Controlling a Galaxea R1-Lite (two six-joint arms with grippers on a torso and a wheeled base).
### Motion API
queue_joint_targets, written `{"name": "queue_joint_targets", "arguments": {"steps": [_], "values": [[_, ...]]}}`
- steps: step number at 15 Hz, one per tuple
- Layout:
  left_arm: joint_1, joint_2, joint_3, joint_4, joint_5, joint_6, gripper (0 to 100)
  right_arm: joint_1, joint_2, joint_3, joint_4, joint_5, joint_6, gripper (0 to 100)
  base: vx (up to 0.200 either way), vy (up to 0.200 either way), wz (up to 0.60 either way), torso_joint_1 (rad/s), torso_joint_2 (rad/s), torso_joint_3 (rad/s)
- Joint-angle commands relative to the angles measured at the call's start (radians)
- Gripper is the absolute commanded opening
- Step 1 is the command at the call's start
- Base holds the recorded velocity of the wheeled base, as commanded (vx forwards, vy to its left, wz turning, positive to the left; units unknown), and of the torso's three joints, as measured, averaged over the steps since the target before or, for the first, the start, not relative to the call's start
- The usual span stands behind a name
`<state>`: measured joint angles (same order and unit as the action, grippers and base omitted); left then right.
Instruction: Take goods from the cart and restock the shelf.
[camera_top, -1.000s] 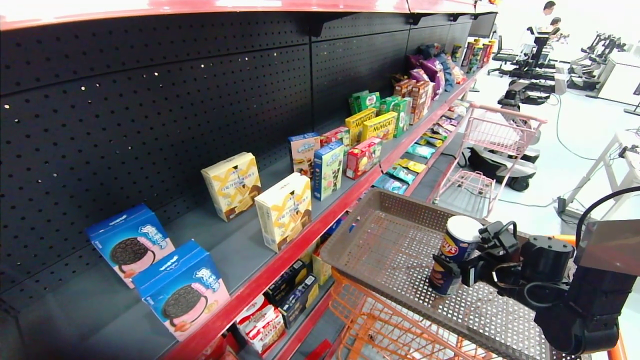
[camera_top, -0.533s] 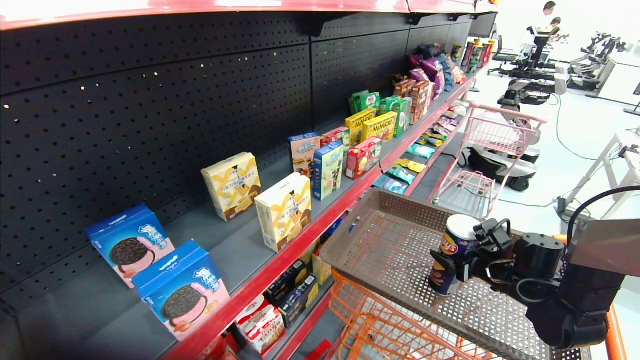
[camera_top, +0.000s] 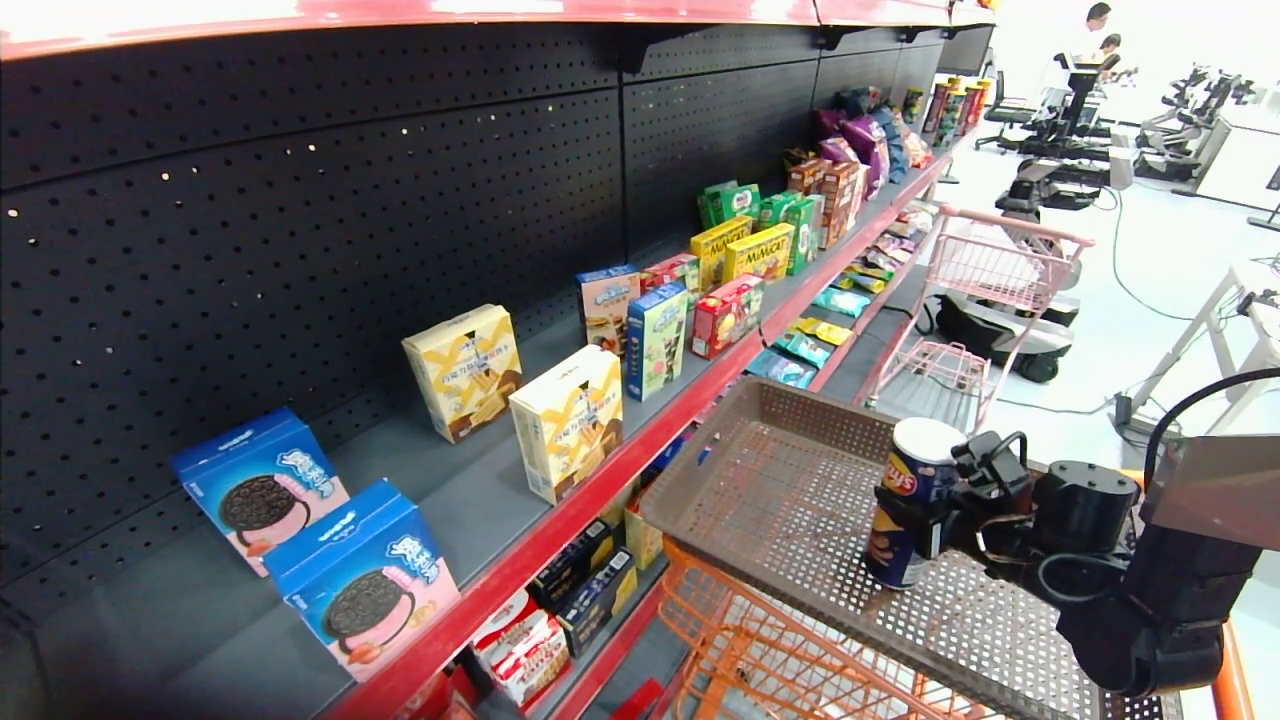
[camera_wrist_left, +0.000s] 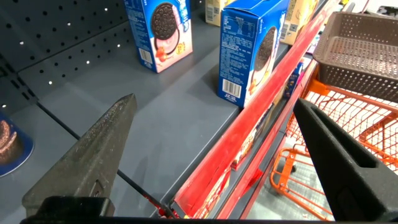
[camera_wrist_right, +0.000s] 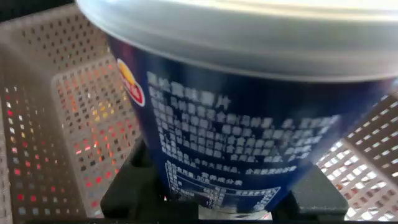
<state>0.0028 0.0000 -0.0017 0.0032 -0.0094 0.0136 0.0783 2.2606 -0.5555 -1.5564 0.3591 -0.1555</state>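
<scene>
Brightly lit hall with a pale, glossy floor (camera_top: 1180, 230); down the aisle a pink cart (camera_top: 1000, 265), a white table (camera_top: 1215, 340) on slanted legs at the right, a black office chair (camera_top: 1003, 110) far back

Right arm (camera_top: 1150, 600): black, with rounded cylindrical joint housings. Black cables (camera_top: 1190, 410) loop outside it. Grey flat plate (camera_top: 1215, 490) above. Right end effector (camera_top: 915, 530): black. Left end effector (camera_wrist_left: 214, 106): two dark grey, wedge-shaped, rough-textured fingers (camera_wrist_left: 93, 162).
</scene>
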Motion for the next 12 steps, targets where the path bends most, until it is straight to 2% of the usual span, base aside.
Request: {"name": "queue_joint_targets", "arguments": {"steps": [1,4,6,9,12], "values": [[0.000,0.000,0.000,0.000,0.000,0.000,100,-0.005,-0.124,-0.009,0.073,-0.002,0.005,0,0.000,0.000,0.00,0.000,0.00,0.000],[0.000,0.000,0.000,0.000,0.000,0.000,100,-0.003,-0.213,0.002,0.144,-0.006,0.025,0,0.000,0.000,0.00,0.000,0.00,0.000],[0.000,0.000,0.000,0.000,0.000,0.000,100,-0.002,-0.392,0.028,0.266,-0.012,0.073,0,0.000,0.000,0.00,0.000,0.00,0.000],[0.000,0.000,0.000,0.000,0.000,0.000,100,-0.009,-0.558,0.151,0.315,-0.017,0.087,0,0.000,0.000,0.00,0.000,0.00,0.000],[0.000,0.000,0.000,0.000,0.000,0.000,100,0.003,-0.685,0.290,0.302,-0.111,0.080,0,0.000,0.000,0.00,0.000,0.00,0.000]]}}
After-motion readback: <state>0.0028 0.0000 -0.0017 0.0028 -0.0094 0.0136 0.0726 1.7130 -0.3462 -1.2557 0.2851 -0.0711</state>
